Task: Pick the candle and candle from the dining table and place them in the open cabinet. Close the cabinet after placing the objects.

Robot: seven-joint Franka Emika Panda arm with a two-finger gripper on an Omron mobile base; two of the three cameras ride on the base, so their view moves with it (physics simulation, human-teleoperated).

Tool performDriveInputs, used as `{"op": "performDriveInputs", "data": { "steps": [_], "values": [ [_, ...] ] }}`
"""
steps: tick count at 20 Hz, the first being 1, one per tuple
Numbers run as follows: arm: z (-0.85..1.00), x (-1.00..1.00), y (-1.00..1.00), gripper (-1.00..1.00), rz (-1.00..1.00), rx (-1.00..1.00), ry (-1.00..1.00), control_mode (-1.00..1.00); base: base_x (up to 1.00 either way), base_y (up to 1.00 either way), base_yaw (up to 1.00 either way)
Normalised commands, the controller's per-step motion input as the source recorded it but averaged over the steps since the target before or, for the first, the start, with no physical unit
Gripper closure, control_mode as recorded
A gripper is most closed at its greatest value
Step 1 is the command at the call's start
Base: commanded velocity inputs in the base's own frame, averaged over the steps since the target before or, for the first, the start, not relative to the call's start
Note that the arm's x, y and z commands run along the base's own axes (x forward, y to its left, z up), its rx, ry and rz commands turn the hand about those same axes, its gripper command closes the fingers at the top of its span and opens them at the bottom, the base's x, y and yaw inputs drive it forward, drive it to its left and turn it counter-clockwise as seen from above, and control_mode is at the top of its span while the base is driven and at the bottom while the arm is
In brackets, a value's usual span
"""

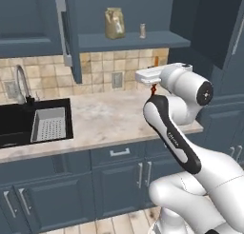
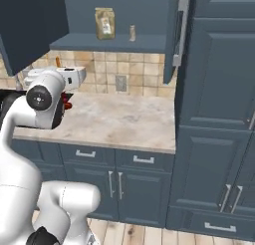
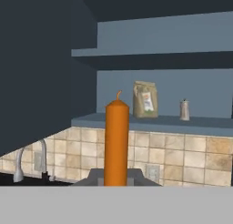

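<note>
Trouble is waiting, I am guessing, at the front lip of the blue shelf (image 1: 128, 39) in the open dark blue wall cabinet (image 2: 172, 35): I am carrying the slender orange-red stick candle (image 3: 116, 143) upright between my fingers, and if I am rising too shallow its lower end could be knocking that edge, tipping the stick out of my narrow hold. Going left to right along the shelf, the brown paper bag (image 3: 145, 99) is standing first and the small grey metal canister (image 3: 184, 109) further along, so a careless push inward could be toppling either. My pincer (image 1: 153, 89) is clenched on the candle's lower part, above the beige marble-look counter (image 1: 105, 119) and at about the height of the shelf. My white arm is folding back on itself, elbow low, wrist held level and facing the cabinet.
</note>
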Motion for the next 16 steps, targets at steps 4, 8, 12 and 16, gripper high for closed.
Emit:
{"op": "performDriveInputs", "data": {
  "steps": [4, 8, 12, 16],
  "values": [
    [0.00, 0.00, 0.00, 1.00, 0.00, 0.00, 0.00, 1.00, 0.09, -0.69, 0.02],
    [0.00, 0.00, 0.00, 1.00, 0.00, 0.00, 0.00, 1.00, 0.58, -0.16, 0.01],
    [0.00, 0.00, 0.00, 1.00, 0.00, 0.00, 0.00, 1.00, 0.73, 0.10, -0.03],
    [0.00, 0.00, 0.00, 1.00, 0.00, 0.00, 0.00, 1.00, 0.36, 0.32, -0.10]
  ]
}}
